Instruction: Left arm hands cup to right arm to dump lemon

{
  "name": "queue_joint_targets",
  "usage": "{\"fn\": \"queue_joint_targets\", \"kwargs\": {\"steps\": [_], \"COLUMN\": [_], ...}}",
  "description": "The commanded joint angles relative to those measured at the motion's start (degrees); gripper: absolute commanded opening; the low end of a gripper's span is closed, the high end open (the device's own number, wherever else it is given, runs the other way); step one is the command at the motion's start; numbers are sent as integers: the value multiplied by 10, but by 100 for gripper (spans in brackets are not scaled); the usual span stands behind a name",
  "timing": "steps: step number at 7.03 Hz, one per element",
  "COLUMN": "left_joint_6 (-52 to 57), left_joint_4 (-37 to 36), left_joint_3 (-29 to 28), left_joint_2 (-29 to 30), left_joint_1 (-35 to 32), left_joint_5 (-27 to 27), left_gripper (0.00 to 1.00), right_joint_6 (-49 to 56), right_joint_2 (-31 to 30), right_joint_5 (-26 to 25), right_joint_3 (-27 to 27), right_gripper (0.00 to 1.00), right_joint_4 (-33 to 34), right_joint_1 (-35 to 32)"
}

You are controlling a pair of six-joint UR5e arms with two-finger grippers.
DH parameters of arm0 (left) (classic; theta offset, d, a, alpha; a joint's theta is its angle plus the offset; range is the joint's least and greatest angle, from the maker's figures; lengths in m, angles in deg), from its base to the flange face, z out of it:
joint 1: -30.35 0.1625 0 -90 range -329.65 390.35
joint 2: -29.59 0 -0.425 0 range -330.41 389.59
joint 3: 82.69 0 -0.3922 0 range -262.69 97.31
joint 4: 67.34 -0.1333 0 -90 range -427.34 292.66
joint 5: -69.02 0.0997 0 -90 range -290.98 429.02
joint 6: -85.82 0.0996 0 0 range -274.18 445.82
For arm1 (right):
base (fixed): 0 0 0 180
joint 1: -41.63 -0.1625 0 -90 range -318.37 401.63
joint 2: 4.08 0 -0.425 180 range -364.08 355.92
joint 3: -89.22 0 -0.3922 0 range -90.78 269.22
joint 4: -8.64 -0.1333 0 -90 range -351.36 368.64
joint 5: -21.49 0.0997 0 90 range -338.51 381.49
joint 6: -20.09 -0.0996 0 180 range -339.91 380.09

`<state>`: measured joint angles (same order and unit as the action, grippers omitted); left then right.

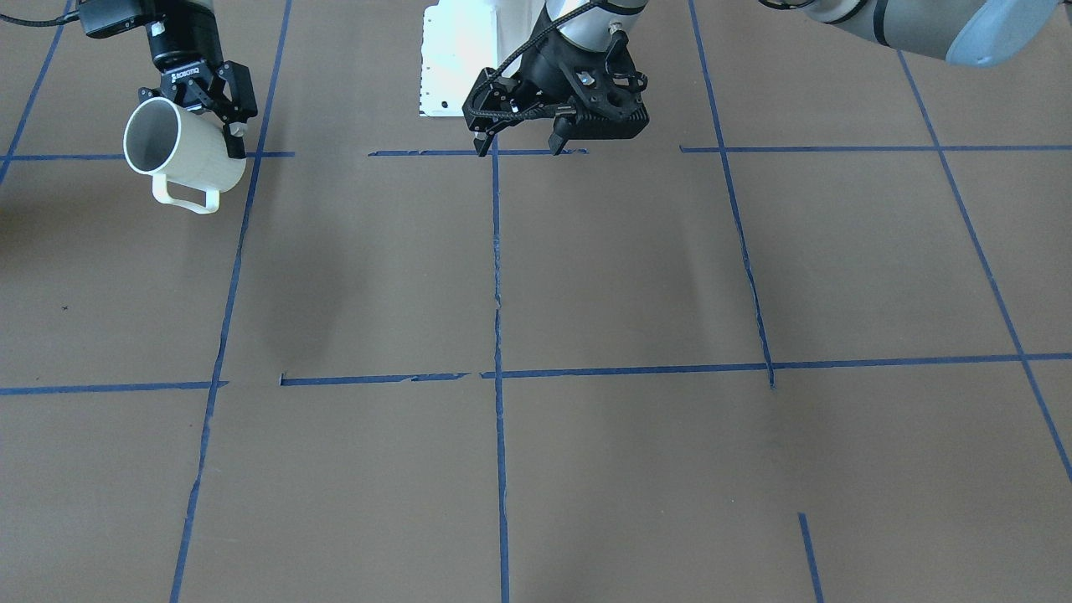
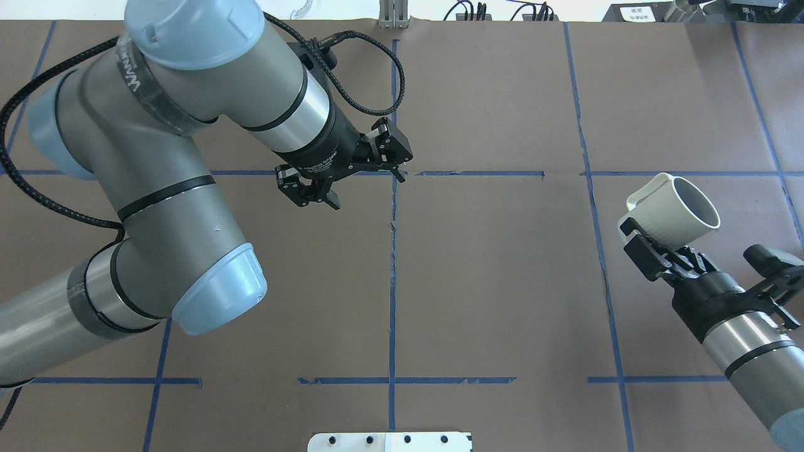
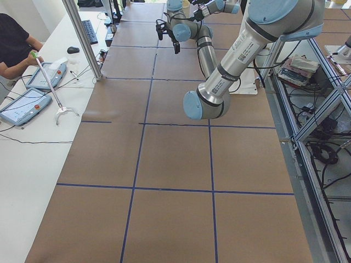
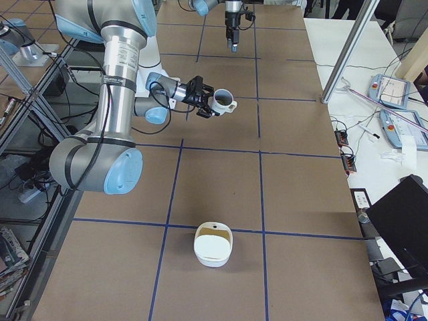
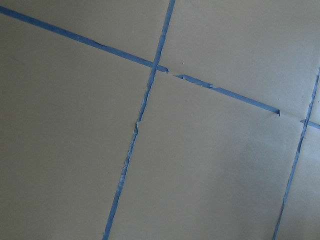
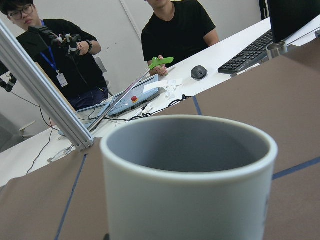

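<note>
While the left gripper (image 1: 519,147) hangs over the middle blue tape line (image 1: 497,251) with its jaws spread wide and nothing between them, the cup (image 2: 675,210) is far off at the robot's right side of the table (image 1: 636,276), held in the right gripper (image 2: 661,248). That gripper's fingers (image 1: 235,134) are closed on the lower end of the white cup, near its base, one on each side of the body. The cup is clear of the table and tilted steeply: its mouth points away from the gripper and outward from the robot. In the front-facing view the mouth is turned towards the camera and the loop handle (image 1: 188,198) hangs beneath the body. The grey inside wall shows in that view. From the right wrist camera the cup's thick rim (image 6: 190,137) fills the lower frame just ahead of the gripper, and its bottom is hidden. The two grippers are well apart, with a full tape square between them.

In the view from the table's right end, a white bowl (image 4: 213,247) sits on the table, nearer the camera than the held cup and well apart from it. A small yellowish mark shows inside the bowl, too small to make out.
</note>
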<state>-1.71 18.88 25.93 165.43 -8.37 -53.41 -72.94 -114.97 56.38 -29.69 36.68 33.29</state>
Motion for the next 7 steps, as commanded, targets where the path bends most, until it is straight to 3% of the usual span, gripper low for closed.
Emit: {"fn": "queue_joint_targets", "kwargs": {"steps": [1,2,3,5,7], "left_joint_6": [-1,-1,-1,-3,-4], "left_joint_4": [0,0,0,0,0], "left_joint_3": [0,0,0,1,3], "left_joint_2": [1,1,1,5,7], "left_joint_1": [0,1,1,7,8], "left_joint_5": [0,1,1,17,18], "left_gripper": [100,100,100,100,100], "right_joint_6": [-10,-10,-10,-10,-34], "right_joint_2": [-34,-70,-80,-83,-86], "right_joint_5": [-2,-1,3,3,3], "right_joint_3": [110,185,299,449,497], "right_gripper": [16,12,9,7,8], "right_joint_4": [-223,-330,-481,-695,-797], "right_joint_1": [-36,-55,-72,-76,-86]}}
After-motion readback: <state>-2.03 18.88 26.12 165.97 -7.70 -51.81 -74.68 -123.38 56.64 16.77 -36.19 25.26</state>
